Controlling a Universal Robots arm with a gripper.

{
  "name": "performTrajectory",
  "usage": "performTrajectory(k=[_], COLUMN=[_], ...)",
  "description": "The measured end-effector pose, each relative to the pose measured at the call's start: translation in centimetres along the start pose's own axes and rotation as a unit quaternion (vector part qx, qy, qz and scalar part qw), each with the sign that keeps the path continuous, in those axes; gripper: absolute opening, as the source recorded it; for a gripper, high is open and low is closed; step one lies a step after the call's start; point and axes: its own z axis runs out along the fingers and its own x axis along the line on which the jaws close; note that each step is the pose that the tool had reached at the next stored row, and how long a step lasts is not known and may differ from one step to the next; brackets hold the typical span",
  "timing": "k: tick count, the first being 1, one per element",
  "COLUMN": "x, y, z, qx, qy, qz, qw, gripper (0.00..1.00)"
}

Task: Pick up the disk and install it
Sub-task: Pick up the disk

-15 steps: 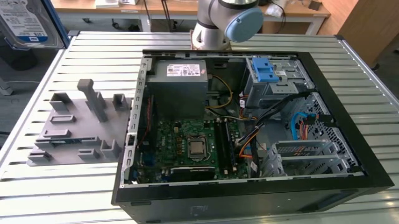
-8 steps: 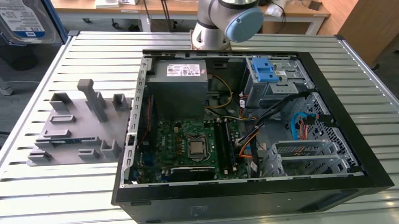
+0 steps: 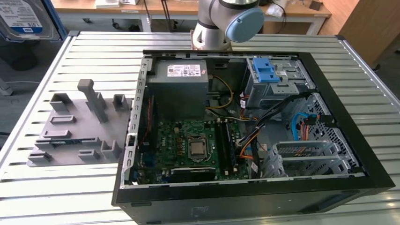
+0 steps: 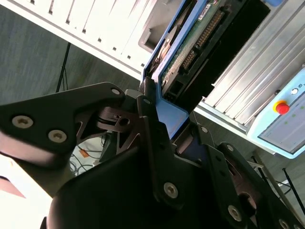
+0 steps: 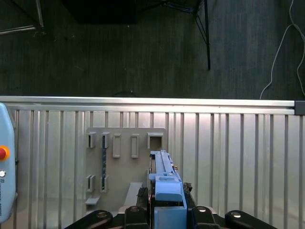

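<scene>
Gripper (image 5: 166,196) clamped on the disk (image 5: 164,174), fingers (image 4: 148,114) pressing its blue carrier rails on both sides. Disk held edge-on, lifted clear above the slatted table (image 5: 228,157) and grey fixture plate (image 5: 125,164). In the exterior view the disk (image 3: 22,18) sits at upper left, well apart from the open computer case (image 3: 337,187)
</scene>
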Motion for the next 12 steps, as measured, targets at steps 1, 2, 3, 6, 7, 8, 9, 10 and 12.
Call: performTrajectory(k=[1, 2, 3, 6, 7, 8, 9, 10, 12], x=[0.0, 0.0, 0.0, 0.27, 0.49, 0.72, 1.0, 1.23, 1.63], y=[0.0, 0.0, 0.0, 0.01, 0.01, 0.01, 0.01, 0.01, 0.0], z=[0.0, 0.0, 0.0, -0.01, -0.01, -0.01, -0.01, -0.01, -0.02], qx=[0.0, 0.0, 0.0, 0.0, -0.0001, 0.0, 0.0, 0.0, -0.0001], qy=[0.0, 0.0, 0.0, -0.0003, -0.0004, -0.0004, -0.0004, -0.0004, -0.0003], qz=[0.0, 0.0, 0.0, 0.0, 0.0, 0.0, 0.0, 0.0, 0.0], qw=[1.0, 1.0, 1.0, 1.0, 1.0, 1.0, 1.0, 1.0, 1.0], gripper=[0.36, 0.36, 0.36, 0.36, 0.36, 0.36, 0.36, 0.36, 0.36])
